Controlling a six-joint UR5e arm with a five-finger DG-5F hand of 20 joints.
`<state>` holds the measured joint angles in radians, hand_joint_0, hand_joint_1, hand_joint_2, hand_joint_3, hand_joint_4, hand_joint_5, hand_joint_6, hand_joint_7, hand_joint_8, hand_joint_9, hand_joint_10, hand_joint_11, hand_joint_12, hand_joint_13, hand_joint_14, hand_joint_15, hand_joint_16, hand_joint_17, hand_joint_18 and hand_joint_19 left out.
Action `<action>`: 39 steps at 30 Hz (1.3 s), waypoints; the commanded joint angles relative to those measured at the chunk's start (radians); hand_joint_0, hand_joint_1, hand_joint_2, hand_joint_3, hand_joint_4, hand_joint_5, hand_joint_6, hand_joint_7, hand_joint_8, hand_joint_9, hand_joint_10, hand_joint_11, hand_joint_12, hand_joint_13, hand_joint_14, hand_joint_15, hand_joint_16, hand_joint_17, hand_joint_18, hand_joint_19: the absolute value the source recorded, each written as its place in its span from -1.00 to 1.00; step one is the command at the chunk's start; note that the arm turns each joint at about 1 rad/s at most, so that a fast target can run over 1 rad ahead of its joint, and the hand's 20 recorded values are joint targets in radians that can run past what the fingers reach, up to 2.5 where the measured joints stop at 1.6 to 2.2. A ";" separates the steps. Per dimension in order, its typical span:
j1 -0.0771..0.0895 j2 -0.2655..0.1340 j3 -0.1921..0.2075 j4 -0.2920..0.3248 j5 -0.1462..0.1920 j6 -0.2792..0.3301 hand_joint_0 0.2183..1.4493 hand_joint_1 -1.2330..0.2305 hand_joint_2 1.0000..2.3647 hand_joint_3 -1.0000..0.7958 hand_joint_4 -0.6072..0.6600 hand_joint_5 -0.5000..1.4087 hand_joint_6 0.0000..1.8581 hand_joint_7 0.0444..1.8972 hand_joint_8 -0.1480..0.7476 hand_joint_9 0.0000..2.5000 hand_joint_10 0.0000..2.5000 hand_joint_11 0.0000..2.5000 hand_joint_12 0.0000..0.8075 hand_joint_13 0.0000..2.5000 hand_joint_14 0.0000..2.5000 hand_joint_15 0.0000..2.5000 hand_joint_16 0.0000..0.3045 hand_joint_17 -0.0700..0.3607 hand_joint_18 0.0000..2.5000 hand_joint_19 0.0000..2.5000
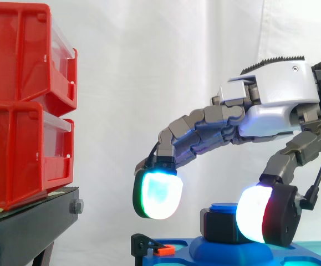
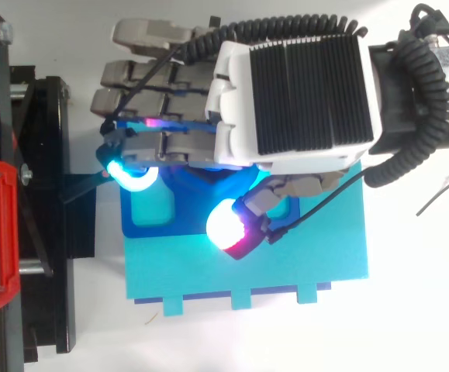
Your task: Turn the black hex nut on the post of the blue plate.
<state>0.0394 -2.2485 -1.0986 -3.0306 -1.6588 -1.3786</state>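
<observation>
Hand (image 1: 282,94) above hex nut (image 1: 218,226), axis upright

Robotics lab or test cell, judged from the following. A white curtain (image 1: 149,66) is hung as a plain backdrop behind the whole setup. Red bins (image 1: 16,55) of the small-parts storage type are stacked on a black stand (image 1: 32,216), whose frame is bolted together. A robot hand (image 1: 282,100) with glowing fingertip pads is carried on an industrial arm, its grey links and white housing left bare. A blue plate (image 2: 325,248) is laid flat on the white table (image 2: 410,310) as a practice fixture, with a black hex nut (image 1: 221,224) seated on its post. Everything seen is bench hardware, arranged for the two fixed cameras.
</observation>
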 commanded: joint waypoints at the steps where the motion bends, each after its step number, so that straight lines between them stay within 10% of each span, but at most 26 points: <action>1: -0.009 0.000 -0.001 -0.011 -0.006 -0.002 -0.58 -0.51 -1.00 -0.44 0.21 -0.71 -0.46 -0.06 -0.19 -0.80 -1.00 -0.97 -0.15 -0.77 -1.00 -0.98 -0.65 -0.13 -0.94 -1.00; 39: -0.024 0.000 -0.004 -0.043 -0.029 -0.013 -0.52 -0.61 -1.00 -0.44 0.22 -0.71 -0.46 0.01 -0.21 -0.79 -1.00 -0.97 -0.18 -0.75 -1.00 -0.99 -0.67 -0.15 -0.91 -1.00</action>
<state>0.0170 -2.2488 -1.1029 -3.0676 -1.6874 -1.3904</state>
